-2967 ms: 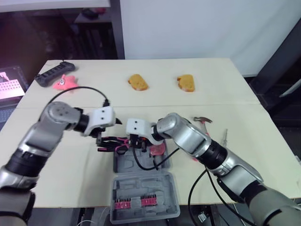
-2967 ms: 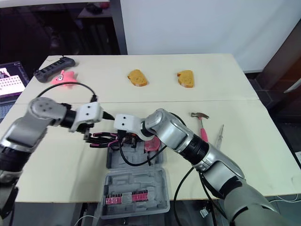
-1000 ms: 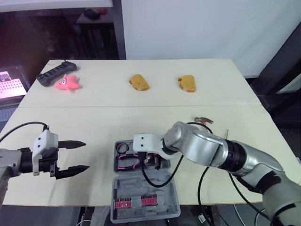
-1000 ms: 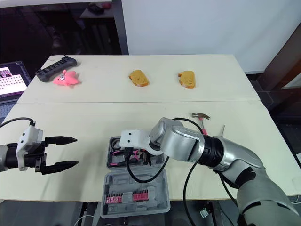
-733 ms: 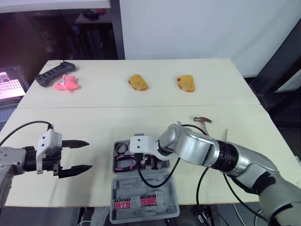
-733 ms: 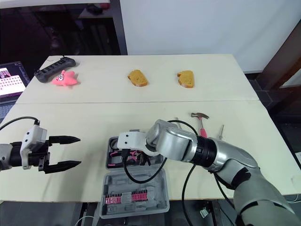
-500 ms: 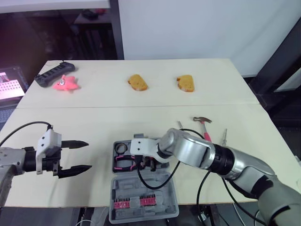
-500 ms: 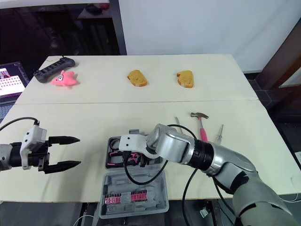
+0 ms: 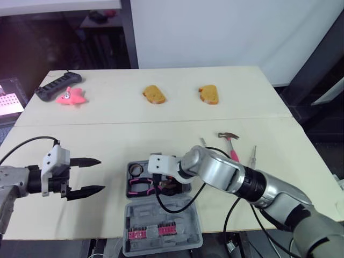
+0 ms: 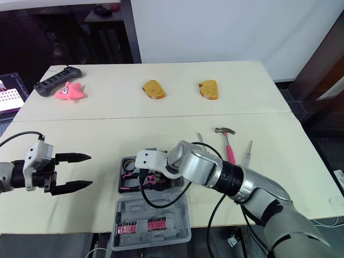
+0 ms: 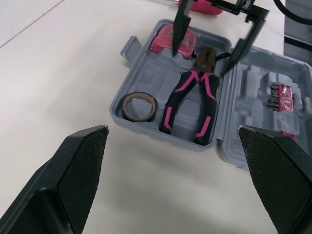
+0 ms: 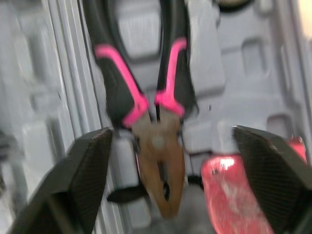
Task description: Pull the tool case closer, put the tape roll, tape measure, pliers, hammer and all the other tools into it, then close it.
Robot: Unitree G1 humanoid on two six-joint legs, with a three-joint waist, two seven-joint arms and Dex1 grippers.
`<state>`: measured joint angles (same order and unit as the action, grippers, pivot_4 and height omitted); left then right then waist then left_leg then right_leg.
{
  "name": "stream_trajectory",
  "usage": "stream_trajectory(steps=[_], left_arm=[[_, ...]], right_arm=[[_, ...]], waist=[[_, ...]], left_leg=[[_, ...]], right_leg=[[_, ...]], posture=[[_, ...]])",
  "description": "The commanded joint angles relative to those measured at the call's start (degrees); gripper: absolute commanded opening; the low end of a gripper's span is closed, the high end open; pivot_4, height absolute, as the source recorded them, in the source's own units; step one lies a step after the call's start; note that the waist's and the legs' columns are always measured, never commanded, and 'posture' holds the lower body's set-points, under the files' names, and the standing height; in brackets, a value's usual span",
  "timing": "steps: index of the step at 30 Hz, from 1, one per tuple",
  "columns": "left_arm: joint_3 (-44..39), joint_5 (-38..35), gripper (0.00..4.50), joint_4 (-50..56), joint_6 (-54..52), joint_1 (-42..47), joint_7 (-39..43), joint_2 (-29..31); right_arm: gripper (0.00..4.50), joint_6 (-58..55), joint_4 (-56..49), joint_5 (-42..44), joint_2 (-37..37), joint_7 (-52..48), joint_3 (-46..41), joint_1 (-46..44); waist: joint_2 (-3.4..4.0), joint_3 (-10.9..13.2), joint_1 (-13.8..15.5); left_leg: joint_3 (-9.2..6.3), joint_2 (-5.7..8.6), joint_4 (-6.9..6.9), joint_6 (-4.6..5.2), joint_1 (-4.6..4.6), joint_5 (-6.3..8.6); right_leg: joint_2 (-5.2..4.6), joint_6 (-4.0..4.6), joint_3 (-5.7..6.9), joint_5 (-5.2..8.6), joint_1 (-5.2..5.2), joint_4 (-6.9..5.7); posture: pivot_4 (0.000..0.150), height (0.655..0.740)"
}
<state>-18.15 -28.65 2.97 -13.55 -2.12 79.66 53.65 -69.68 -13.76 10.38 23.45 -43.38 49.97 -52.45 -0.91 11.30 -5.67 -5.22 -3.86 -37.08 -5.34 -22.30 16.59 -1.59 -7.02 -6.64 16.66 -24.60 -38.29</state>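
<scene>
The open tool case [image 9: 177, 212] lay at the surface's [image 9: 107, 134] six o'clock edge, with the tape roll [image 11: 127, 108], pliers [image 11: 204, 109] and tape measure [image 11: 163, 41] inside. Our right jaws hung wide open astride the pliers' head, gripping nothing. Our left jaws stood at nine o'clock of the case, open and empty. The hammer [image 9: 233, 146] lay at two o'clock.

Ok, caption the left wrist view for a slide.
Open right gripper straddles pink-and-black pliers lying in the grey plastic tool case beside a brown tape roll.
</scene>
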Motion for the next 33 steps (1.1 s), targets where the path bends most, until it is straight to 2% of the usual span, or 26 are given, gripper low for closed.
stream_trajectory(steps=[1,3,6,12,20,25,28,33], left_arm=[[0.2,0.2,4.50,-0.3,0.0,0.8,-0.4,0.7],[0.4,0.1,4.50,-0.3,-0.1,1.0,-0.7,0.6],[0.6,0.1,4.50,-0.5,-0.1,1.4,-0.9,0.7],[1.0,0.1,4.50,-0.9,-0.4,2.2,-1.2,0.6],[1.3,0.0,4.50,-0.5,-0.9,2.2,-1.3,0.3],[1.0,-0.3,4.50,-0.1,-1.1,1.8,-1.2,0.5],[0.8,-0.4,4.50,0.8,-1.0,0.8,-1.3,0.2],[0.9,-0.7,4.50,1.9,-0.3,-0.6,-0.9,-0.2]], right_arm=[[3.97,1.4,-0.5,1.7,-2.5,-0.4,-4.4,0.5],[3.97,1.8,-0.2,2.1,-3.7,-0.3,-5.4,1.3],[3.13,2.3,-0.5,2.4,-4.8,-0.1,-6.4,2.5],[0.18,3.6,-0.7,3.8,-6.7,-0.5,-7.3,4.9],[0.08,13.7,-0.3,2.6,-6.8,0.6,-10.1,10.1],[0.08,26.0,-3.1,2.8,-4.9,-0.1,-14.5,19.4],[0.08,28.4,-4.0,4.8,-5.3,-0.5,-17.6,24.4],[0.08,33.9,-0.5,2.0,-4.9,-0.4,-17.2,28.2]], waist=[[0.00,0.0,0.1],[0.00,0.0,0.1],[0.00,0.0,0.1],[0.00,0.0,0.1],[0.00,0.0,0.1],[-0.02,0.0,0.2],[-0.02,0.0,0.2],[-0.02,0.0,0.1]], left_leg=[[0.00,0.00,0.00,0.00,0.00,0.00],[0.00,0.00,0.00,0.00,0.00,0.00],[0.00,0.00,0.01,0.00,0.00,0.00],[0.00,0.00,0.01,0.00,-0.01,0.00],[0.00,0.00,0.01,0.00,-0.01,0.00],[0.00,0.00,0.01,0.00,-0.02,0.00],[0.01,0.00,0.00,0.00,-0.02,0.00],[0.01,-0.01,0.01,0.00,0.01,0.00]], right_leg=[[0.00,0.00,0.00,0.00,0.00,0.00],[0.00,0.00,0.00,0.00,0.00,0.00],[0.00,0.00,0.00,0.00,0.00,0.00],[0.00,0.00,0.00,0.00,0.00,0.00],[0.00,0.00,0.00,0.00,0.00,0.00],[0.00,0.00,0.00,0.00,0.01,0.01],[0.00,0.00,0.00,0.00,0.03,0.01],[0.02,0.00,-0.01,0.00,0.03,0.00]], posture=[[0.150,0.7400],[0.150,0.7400],[0.150,0.7400],[0.150,0.7400],[0.150,0.7400],[0.150,0.7400],[0.150,0.7400],[0.150,0.7400]])
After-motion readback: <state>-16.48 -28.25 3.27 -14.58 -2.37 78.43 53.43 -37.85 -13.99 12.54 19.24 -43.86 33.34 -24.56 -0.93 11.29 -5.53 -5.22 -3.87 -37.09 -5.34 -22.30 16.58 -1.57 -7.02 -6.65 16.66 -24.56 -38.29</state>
